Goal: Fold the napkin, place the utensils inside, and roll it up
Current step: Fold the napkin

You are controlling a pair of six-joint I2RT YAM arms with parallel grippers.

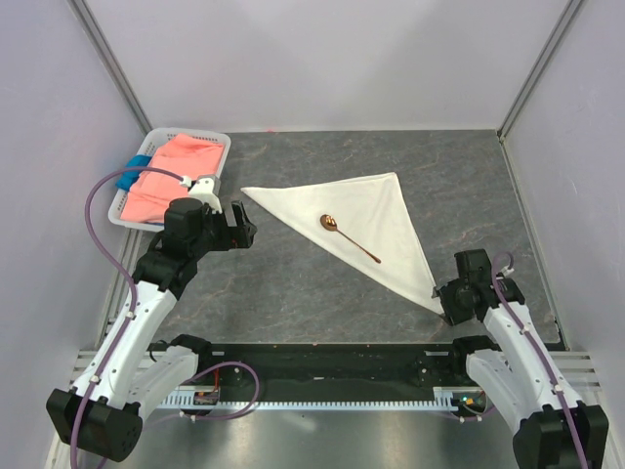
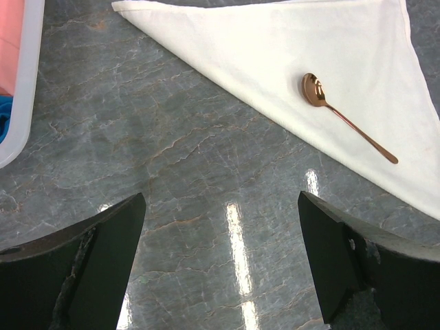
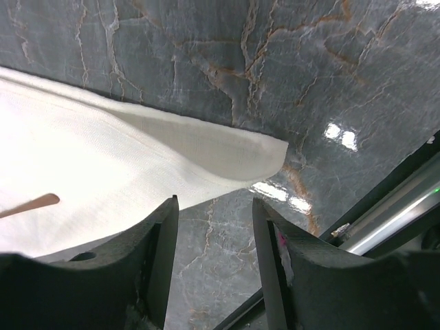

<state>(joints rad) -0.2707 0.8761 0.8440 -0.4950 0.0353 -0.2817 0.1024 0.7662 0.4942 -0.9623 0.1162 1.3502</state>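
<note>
The off-white napkin (image 1: 376, 205) lies folded into a triangle on the grey marble table, its long point reaching toward the near right. The copper spoon (image 1: 349, 237) rests on it, bowl to the left. My left gripper (image 1: 242, 223) hovers just left of the napkin's left corner, wide open and empty; its wrist view has the napkin (image 2: 289, 48) and spoon (image 2: 347, 124) ahead of the gripper (image 2: 221, 196). My right gripper (image 1: 445, 301) sits at the napkin's near right corner. Its wrist view shows it (image 3: 214, 201) open, bare table between the fingers, the slightly raised napkin corner (image 3: 227, 151) just beyond the tips.
A white basket (image 1: 223, 161) at the back left holds a salmon-pink cloth (image 1: 176, 174) and a blue cloth (image 1: 132, 176). White walls enclose the table on three sides. The black rail (image 1: 332, 357) with the arm bases runs along the near edge, close behind the right gripper.
</note>
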